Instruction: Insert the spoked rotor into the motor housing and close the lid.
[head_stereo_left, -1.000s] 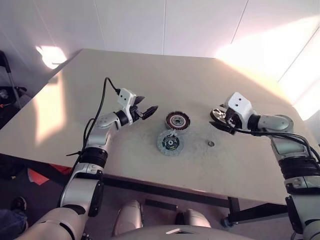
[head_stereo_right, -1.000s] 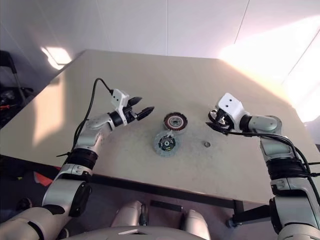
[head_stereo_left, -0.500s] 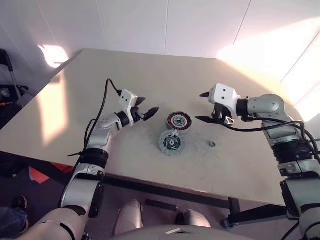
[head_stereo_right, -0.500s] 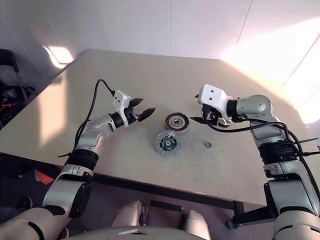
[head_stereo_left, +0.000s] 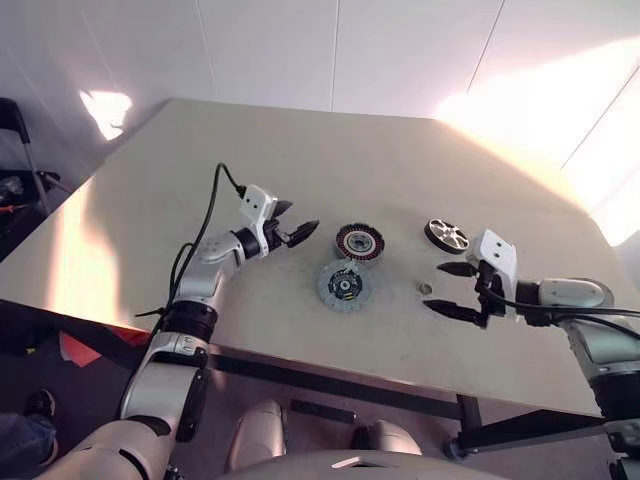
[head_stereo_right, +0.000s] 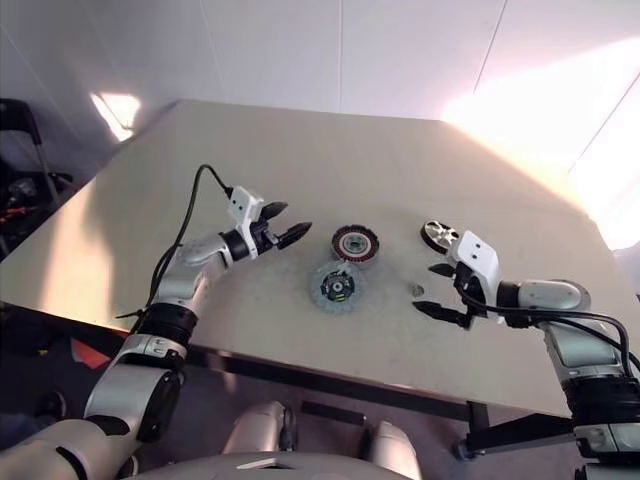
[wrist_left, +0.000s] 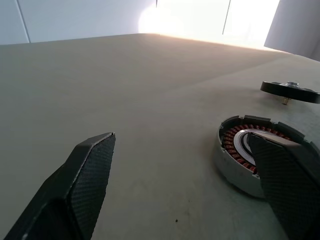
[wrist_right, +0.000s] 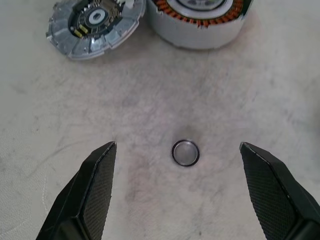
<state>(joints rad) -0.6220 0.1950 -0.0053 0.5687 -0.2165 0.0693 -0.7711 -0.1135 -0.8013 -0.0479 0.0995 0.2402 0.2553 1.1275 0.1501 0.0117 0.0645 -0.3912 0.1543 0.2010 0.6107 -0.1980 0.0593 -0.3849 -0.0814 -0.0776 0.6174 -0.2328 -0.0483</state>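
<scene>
Between the spread fingers of the right gripper (wrist_right: 177, 192), which holds nothing, lies a small metal washer (wrist_right: 185, 153) on the matte table (head_stereo_left: 300, 150). Beyond it sit the ribbed grey lid (wrist_right: 95, 25) and the copper-wound motor housing (wrist_right: 200, 15), touching. The spoked rotor (head_stereo_left: 446, 235) rests just beside this gripper. The left gripper (head_stereo_left: 293, 222), likewise wide and empty, hovers near the housing. Judged progress: rotor not inserted, lid not fitted.

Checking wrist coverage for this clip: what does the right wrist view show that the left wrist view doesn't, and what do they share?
Right wrist view alone: the lid leaning on the motor housing, and a small metal ring on the table between the open right gripper.
Left wrist view alone: the spoked rotor, seen edge-on beyond the open left gripper.
Both: the motor housing, with its copper windings.
</scene>
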